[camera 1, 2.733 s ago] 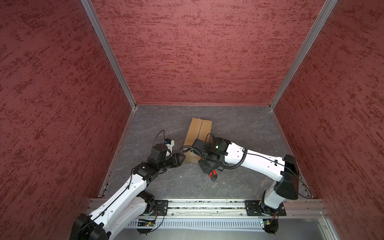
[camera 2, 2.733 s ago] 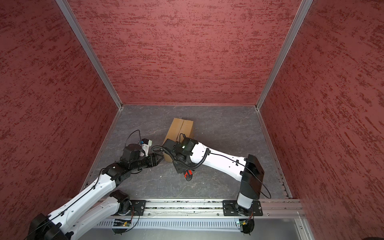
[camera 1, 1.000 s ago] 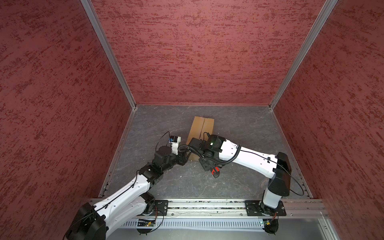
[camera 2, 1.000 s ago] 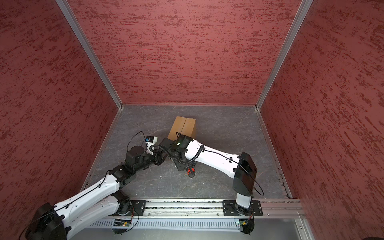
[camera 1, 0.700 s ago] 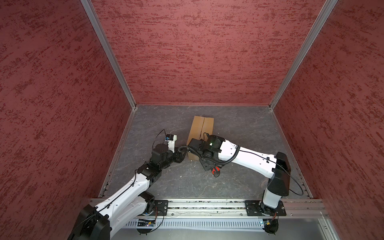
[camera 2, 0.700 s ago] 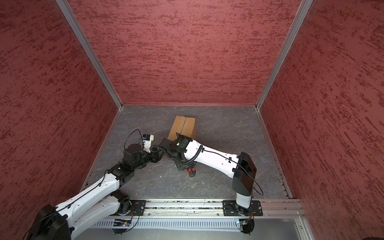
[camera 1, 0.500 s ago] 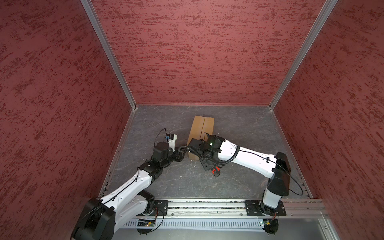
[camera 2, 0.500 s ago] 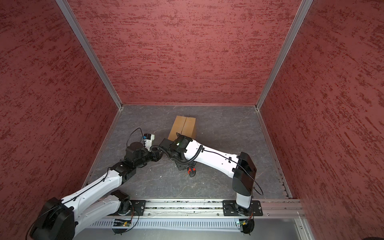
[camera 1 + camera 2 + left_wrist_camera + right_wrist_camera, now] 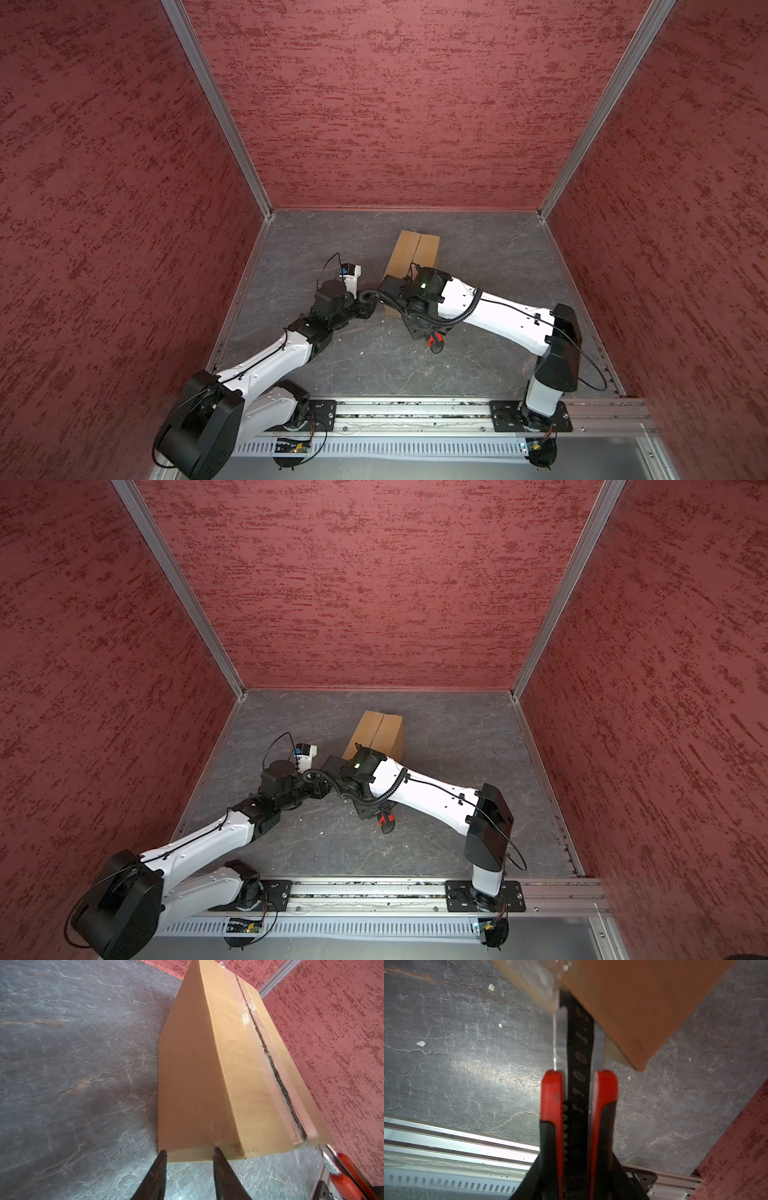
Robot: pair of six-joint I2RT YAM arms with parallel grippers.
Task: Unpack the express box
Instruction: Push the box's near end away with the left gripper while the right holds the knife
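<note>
The express box (image 9: 415,253) (image 9: 380,729) lies on the grey floor in both top views, flaps down. In the left wrist view the tape along the centre seam of the express box (image 9: 207,1064) looks slit. My left gripper (image 9: 371,309) (image 9: 189,1150) is open, its tips touching the box's near end low down at its left corner. My right gripper (image 9: 419,328) (image 9: 576,1167) is shut on the red-and-black utility knife (image 9: 579,1095) (image 9: 434,343). The blade reaches the seam end at the box's near edge (image 9: 643,1001).
Red textured walls (image 9: 395,104) close in the back and both sides. An aluminium rail (image 9: 415,411) with both arm bases runs along the front. Small white flecks (image 9: 421,1043) lie on the floor near the knife.
My left gripper has moved in to the box's near left corner and its jaws have narrowed somewhat. The right arm and the knife have barely moved.
</note>
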